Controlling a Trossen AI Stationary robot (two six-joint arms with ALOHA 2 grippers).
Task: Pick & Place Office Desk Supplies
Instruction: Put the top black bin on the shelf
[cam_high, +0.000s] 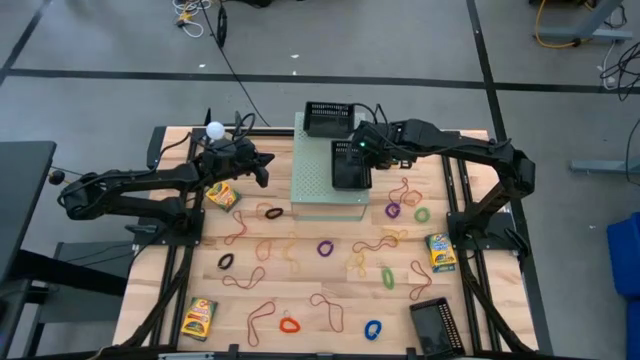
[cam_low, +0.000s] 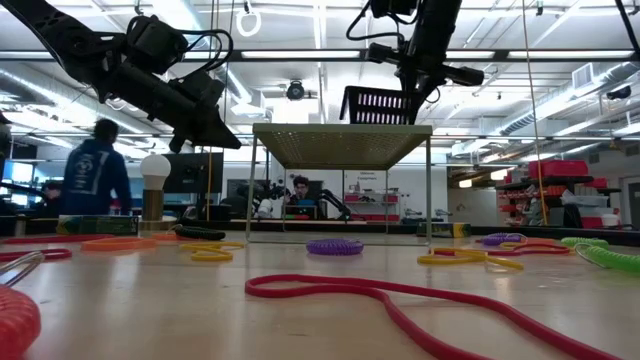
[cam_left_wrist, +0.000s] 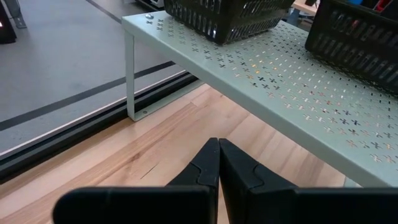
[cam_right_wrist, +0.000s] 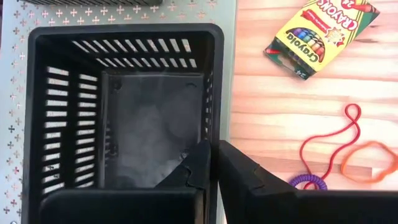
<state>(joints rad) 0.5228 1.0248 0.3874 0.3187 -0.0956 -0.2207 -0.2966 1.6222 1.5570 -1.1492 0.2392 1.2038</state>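
The right gripper has its fingers nearly together on the rim of a black mesh tray, gripping that wall; the tray sits on the pale-green perforated shelf. Just beyond the tray's wall, down on the wooden table, lie a crayon box, a red rubber band and a purple loop. A second mesh tray sits behind. The left gripper, pinched shut and empty, hovers beside the shelf's leg.

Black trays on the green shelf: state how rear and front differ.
The rear tray sits at the shelf's back edge, long side across; the front tray sits nearer, long side front to back. The right gripper pinches the front tray's wall; nothing touches the rear tray. Both are black and slotted.
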